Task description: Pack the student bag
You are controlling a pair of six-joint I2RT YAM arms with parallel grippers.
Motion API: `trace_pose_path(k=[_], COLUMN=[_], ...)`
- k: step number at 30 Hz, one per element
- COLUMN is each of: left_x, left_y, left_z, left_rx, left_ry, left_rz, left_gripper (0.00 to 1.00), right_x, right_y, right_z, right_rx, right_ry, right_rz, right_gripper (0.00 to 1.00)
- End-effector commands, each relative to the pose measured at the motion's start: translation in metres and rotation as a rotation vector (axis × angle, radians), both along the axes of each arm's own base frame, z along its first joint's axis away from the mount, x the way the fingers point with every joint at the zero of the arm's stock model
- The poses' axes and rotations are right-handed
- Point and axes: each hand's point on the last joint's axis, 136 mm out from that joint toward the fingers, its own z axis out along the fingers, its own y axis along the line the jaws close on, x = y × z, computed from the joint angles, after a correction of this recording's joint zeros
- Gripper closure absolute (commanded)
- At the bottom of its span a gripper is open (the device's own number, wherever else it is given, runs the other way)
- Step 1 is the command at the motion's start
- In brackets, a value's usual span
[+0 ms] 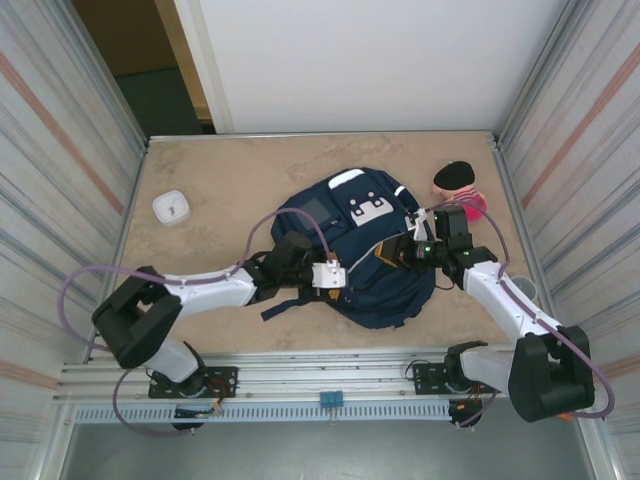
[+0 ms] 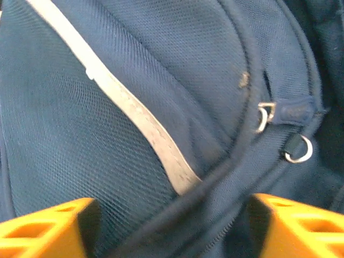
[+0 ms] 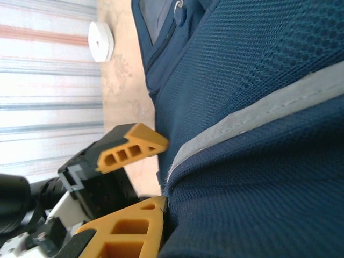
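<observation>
The student bag, a navy backpack with white stripes and a white front patch, lies flat in the middle of the table. My left gripper is at its left side. In the left wrist view it is open, its orange fingers set wide apart over a zip seam and a pale stripe. Two metal zip rings show to the right. My right gripper is shut on a fold of the bag. The fabric hides all but one of its fingers. A finger of the left gripper shows beyond.
A small white round container sits on the table left of the bag, also seen from the right wrist as a white disc. A pink object with a black top stands by the bag's far right corner. Corrugated walls close both sides.
</observation>
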Motion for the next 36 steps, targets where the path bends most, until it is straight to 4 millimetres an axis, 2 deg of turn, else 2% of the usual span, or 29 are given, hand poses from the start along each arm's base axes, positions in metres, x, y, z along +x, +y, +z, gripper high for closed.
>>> trace_pose_path(k=[1,4,6,8,12,18,20,22,25,29,33,36], left_x=[0.007,-0.001,-0.014,-0.026,-0.042,-0.04,-0.033,-0.028,-0.023,-0.018,-0.017,-0.017], left_y=[-0.022,-0.016,-0.009,-0.003,0.003,0.003,0.001,-0.001,-0.002,-0.002,-0.002,-0.003], left_z=[0.024,0.029,0.035,0.04,0.047,0.058,0.061,0.064,0.072,0.079,0.078,0.076], left_rx=[-0.096,-0.109,-0.103,-0.103,-0.154,-0.216,-0.228,-0.237,-0.265,-0.305,-0.308,-0.305], left_ry=[-0.061,-0.02,0.036,0.079,0.152,0.231,0.242,0.271,0.325,0.373,0.401,0.418], left_rz=[-0.055,-0.044,-0.034,-0.015,0.058,0.17,0.209,0.233,0.26,0.289,0.298,0.294], left_gripper=[0.6,0.79,0.92,0.99,1.0,1.0,1.0,1.0,1.0,1.0,1.0,1.0], right_x=[-0.004,0.003,0.011,0.019,0.034,0.038,0.032,0.02,-0.005,-0.042,-0.067,-0.075], right_y=[0.006,-0.001,-0.004,-0.003,0.005,-0.001,-0.01,-0.023,-0.044,-0.057,-0.049,-0.027], right_z=[0.019,0.02,0.02,0.017,0.016,0.029,0.036,0.039,0.044,0.05,0.046,0.042], right_rx=[0.04,0.018,0.015,0.005,0.032,-0.033,-0.1,-0.19,-0.348,-0.488,-0.52,-0.511], right_ry=[-0.047,-0.075,-0.095,-0.103,-0.117,-0.175,-0.197,-0.213,-0.242,-0.303,-0.364,-0.404], right_rz=[0.091,0.088,0.086,0.091,0.129,0.112,0.08,0.041,-0.031,-0.085,-0.06,0.015], right_gripper=[0.93,0.93,0.93,0.93,0.92,0.69,0.56,0.5,0.47,0.47,0.47,0.47])
